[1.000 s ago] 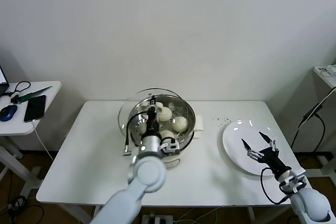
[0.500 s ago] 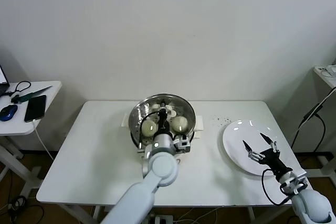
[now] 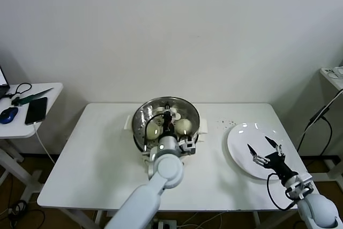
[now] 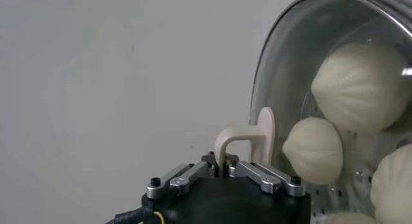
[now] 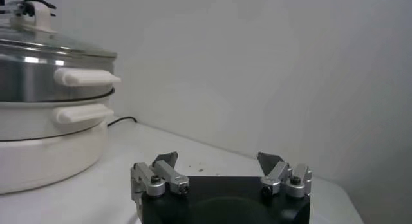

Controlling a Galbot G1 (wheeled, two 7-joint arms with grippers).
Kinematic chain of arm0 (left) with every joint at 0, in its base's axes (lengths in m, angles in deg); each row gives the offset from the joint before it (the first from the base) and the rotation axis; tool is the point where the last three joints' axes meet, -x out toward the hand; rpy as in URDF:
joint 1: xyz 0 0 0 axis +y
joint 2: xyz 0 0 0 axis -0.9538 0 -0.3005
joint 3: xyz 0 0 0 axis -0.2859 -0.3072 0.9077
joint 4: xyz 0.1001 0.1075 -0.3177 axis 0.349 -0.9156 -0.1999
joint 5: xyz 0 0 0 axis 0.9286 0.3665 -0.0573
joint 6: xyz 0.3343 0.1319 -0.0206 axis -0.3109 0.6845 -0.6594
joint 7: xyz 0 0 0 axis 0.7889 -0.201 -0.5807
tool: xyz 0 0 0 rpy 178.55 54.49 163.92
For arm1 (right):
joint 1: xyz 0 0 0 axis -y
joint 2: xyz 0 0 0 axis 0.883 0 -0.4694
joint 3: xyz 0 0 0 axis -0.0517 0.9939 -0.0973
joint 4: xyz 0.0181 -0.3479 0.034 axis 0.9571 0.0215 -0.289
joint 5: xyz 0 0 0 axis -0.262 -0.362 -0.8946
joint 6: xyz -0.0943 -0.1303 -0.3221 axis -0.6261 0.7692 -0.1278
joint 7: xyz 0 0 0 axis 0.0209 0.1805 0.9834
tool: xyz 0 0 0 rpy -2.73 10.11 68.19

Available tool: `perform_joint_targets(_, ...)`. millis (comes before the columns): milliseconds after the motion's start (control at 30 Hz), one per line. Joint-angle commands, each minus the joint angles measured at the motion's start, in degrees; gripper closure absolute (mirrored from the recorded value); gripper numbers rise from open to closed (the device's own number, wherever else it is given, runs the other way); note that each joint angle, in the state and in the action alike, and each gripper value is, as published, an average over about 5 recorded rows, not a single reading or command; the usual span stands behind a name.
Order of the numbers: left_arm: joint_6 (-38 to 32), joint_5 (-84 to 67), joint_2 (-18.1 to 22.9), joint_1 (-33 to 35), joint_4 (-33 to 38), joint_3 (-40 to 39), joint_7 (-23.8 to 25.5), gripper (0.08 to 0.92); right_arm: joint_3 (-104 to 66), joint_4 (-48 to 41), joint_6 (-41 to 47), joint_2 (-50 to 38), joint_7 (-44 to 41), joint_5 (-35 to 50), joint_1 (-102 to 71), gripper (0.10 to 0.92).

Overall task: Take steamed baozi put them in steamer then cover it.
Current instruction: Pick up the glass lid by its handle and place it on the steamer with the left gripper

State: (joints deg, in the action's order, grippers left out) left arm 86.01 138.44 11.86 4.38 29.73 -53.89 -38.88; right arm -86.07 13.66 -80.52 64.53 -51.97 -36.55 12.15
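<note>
1. Your left gripper (image 4: 225,169) has its jaws clamped on the white oblong handle (image 4: 248,140) of the cover; your right gripper (image 3: 265,149) has its jaws spread wide and holds nothing.
2. Under both jaws you see the white rectangular table (image 3: 96,148).
3. Below your left jaws stands the round shiny stainless-steel steamer (image 3: 141,132) on its white cooker base (image 5: 38,148).
4. Under your right jaws lies the flat white round plate (image 3: 241,143).
5. The round clear glass cover (image 4: 290,71) sits on the steamer.
6. Past your left jaws, under the glass, you see the cream-white steamed baozi (image 4: 357,84).
</note>
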Motion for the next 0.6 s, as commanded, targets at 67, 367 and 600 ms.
perform_joint_targets(67,2.8,0.1,0.3,0.0,-0.4,0.1,0.0,0.850,-0.1,-0.1,-0.1,0.0,-0.3,-0.3,0.0,0.203)
perform_joint_targets(367,2.8,-0.2,0.2,0.2,-0.5,-0.3,-1.2,0.850,0.1,-0.1,-0.2,0.3,-0.5,-0.8,0.2,0.203)
perform_joint_targets(600,2.8,-0.5,-0.2,0.4,-0.5,-0.6,-1.2,0.850,0.0,-0.1,-0.3,0.3,-0.6,-0.9,0.2,0.203)
